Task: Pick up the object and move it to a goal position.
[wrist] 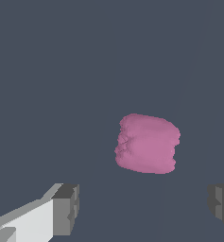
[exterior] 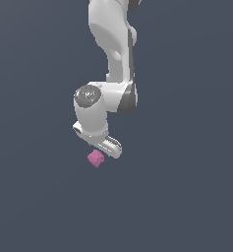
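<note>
The object (exterior: 95, 159) is a small pink-magenta lumpy chunk lying on the dark grey floor, just below the white hand in the exterior view. In the wrist view the object (wrist: 147, 143) shows in full, a little ahead of the fingertips and roughly in line with the gap between them. My gripper (wrist: 144, 208) is open, with one grey fingertip (wrist: 66, 208) on one side and the other at the picture's edge. Nothing is between the fingers. In the exterior view the gripper (exterior: 104, 150) hangs just above the object, and I cannot tell whether it touches it.
The white arm (exterior: 113, 44) comes down from the top of the exterior view. A plain dark grey floor (exterior: 187, 197) lies all around the object.
</note>
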You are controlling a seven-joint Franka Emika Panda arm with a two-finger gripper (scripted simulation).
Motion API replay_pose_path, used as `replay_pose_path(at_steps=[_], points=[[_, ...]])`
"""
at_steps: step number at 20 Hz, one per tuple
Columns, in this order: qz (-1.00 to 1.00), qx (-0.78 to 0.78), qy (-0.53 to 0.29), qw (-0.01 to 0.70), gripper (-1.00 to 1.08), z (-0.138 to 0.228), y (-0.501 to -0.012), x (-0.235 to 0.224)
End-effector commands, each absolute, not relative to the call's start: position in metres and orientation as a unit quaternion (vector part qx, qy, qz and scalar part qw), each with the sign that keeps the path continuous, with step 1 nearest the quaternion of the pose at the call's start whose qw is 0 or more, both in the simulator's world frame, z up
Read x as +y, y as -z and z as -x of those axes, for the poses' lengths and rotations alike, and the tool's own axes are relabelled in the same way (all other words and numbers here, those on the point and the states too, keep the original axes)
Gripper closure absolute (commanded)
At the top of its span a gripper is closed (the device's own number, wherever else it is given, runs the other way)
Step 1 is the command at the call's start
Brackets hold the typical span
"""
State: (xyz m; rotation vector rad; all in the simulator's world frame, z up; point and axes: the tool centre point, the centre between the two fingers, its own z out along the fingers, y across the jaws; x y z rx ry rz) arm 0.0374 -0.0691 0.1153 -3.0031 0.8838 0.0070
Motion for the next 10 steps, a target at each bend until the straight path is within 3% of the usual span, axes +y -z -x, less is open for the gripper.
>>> replay_pose_path(at_steps=[1,10], points=[[0.95,0.311,-0.001,0.004,-0.92,-0.04,-0.107,-0.078],[0.933,0.36,0.0,0.0,-0.92,-0.044,-0.093,-0.094]])
